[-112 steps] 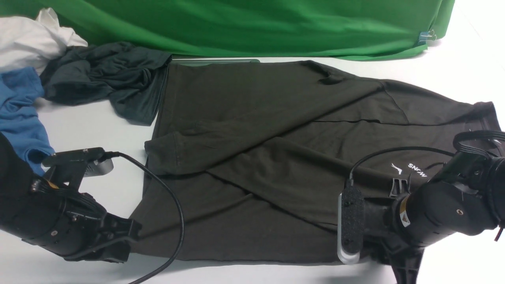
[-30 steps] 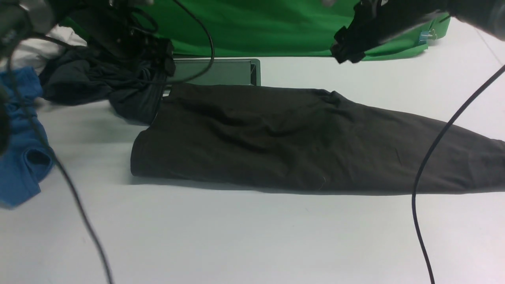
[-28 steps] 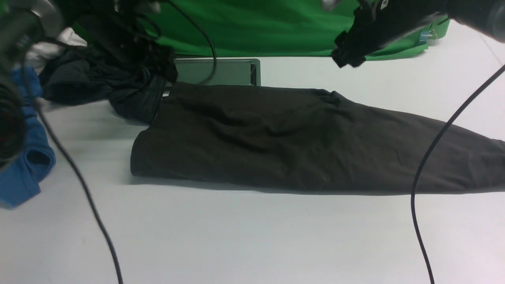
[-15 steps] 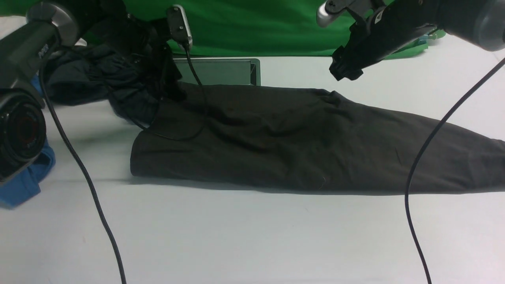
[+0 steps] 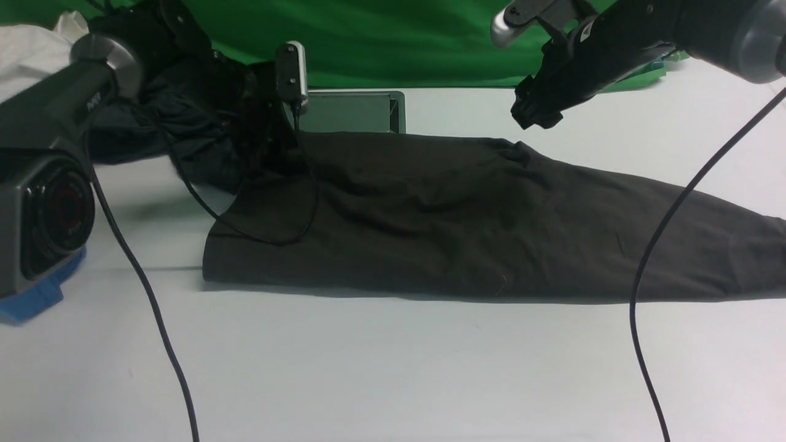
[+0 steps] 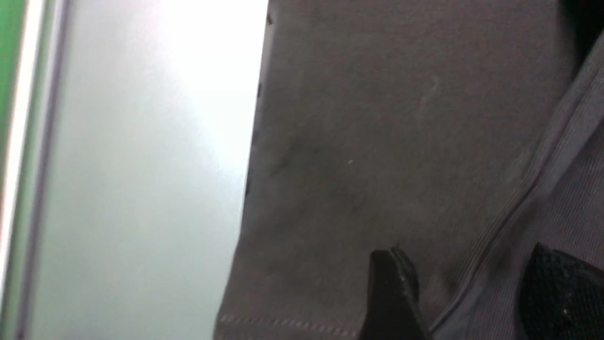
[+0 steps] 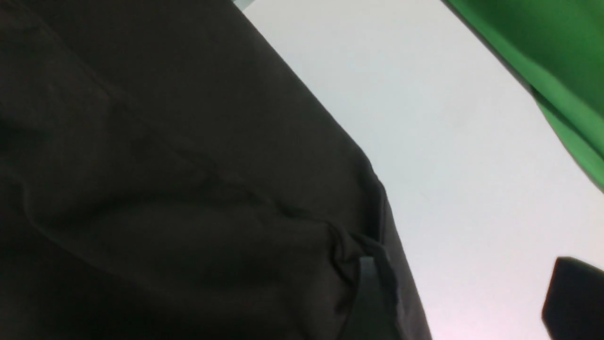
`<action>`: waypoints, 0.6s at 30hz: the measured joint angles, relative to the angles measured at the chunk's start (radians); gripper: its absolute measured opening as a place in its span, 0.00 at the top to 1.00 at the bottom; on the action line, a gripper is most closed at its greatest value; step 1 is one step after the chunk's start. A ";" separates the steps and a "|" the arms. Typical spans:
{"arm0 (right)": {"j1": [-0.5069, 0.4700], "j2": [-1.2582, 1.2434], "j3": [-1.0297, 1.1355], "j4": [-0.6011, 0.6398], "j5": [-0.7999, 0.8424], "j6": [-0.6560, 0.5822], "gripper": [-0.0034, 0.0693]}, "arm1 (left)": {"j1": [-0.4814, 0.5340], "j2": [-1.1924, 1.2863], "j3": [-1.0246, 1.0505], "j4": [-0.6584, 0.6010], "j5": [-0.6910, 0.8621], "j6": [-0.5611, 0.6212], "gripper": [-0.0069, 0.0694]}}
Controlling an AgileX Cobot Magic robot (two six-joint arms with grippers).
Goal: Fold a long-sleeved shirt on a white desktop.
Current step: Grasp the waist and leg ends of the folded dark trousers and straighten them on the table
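Observation:
The long-sleeved shirt lies folded lengthwise in a dark band across the white desktop. My left gripper is down on its far left corner. In the left wrist view the left gripper stands open, with its fingers either side of a seam ridge in the cloth. My right gripper hovers open above the shirt's far edge. In the right wrist view the right gripper is wide apart over the shirt's edge and bare table.
A dark charcoal garment, a blue garment and white cloth are piled at the far left. The cable-slot panel lies behind the shirt, below the green backdrop. Arm cables hang over the table.
The shirt, spread out with crossed sleeves before, is now folded in half lengthwise. My left arm has come down onto its far left corner and its jaws have opened wider. The right arm has risen.

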 joint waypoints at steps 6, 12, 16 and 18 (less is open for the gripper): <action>0.000 0.000 0.000 0.001 0.000 0.006 0.29 | -0.011 0.019 0.000 -0.015 -0.001 0.005 0.50; 0.000 0.000 0.000 0.003 0.000 0.027 0.29 | -0.011 0.023 -0.001 -0.024 -0.015 -0.046 0.74; 0.000 0.000 0.000 0.003 0.000 0.029 0.29 | -0.011 0.026 -0.027 -0.025 0.003 -0.102 0.86; 0.000 0.000 0.000 0.000 0.000 0.028 0.29 | -0.011 0.026 -0.050 -0.031 0.022 -0.113 0.86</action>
